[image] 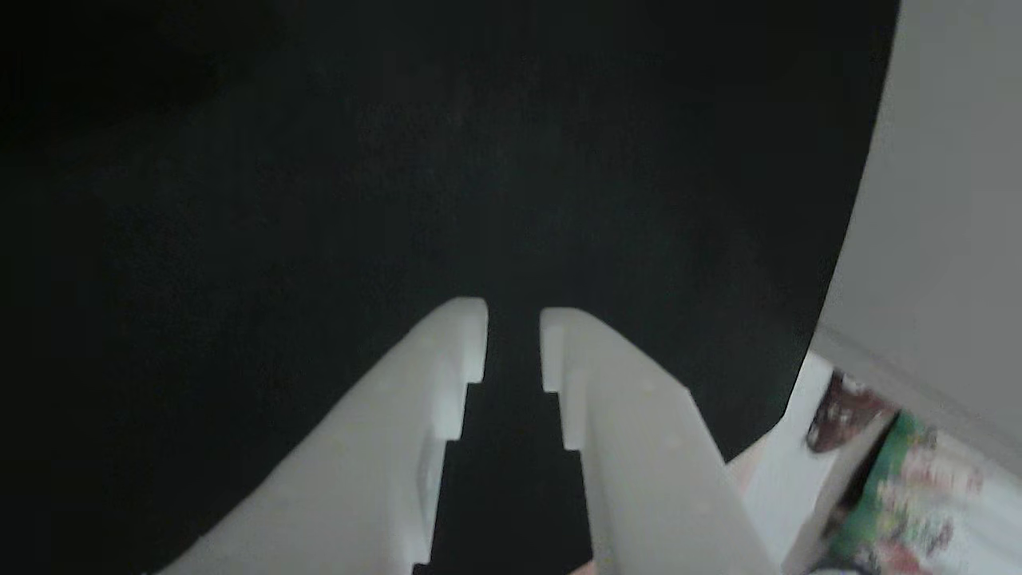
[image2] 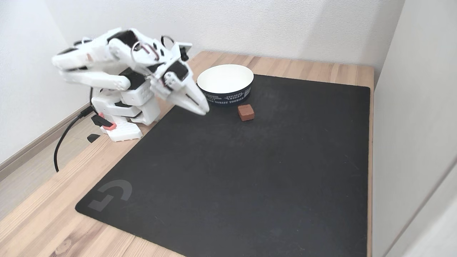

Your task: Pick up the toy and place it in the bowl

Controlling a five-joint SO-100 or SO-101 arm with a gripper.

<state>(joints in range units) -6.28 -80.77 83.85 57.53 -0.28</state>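
One arm, one end effector, two task items, listed left to right in the fixed view.

Arm [image2: 107, 71]: white, folded low over its base at the far left of the bench [image2: 43, 214].

End effector [image2: 203, 109]: tips angled down over the mat's far-left edge, hanging above the surface. In the other view its fingers [image: 455, 351] stand slightly parted with a narrow gap, nothing between them.

Bowl [image2: 225, 82]: off-white inside, dark printed band outside, at the far edge of the mat [image2: 232, 178], just right of the end effector.

Toy [image2: 246, 112]: dark-red cube on the mat, just in front of the bowl, near the tips but apart from them, to their right.

Step in hand, judged: the reach to the toy. Advice: spread the fingers wider before descending, as the present gap looks too narrow for the cube; swing right, square the fingers to two opposite faces, come down straight, and keep clear of the bowl wall close behind.
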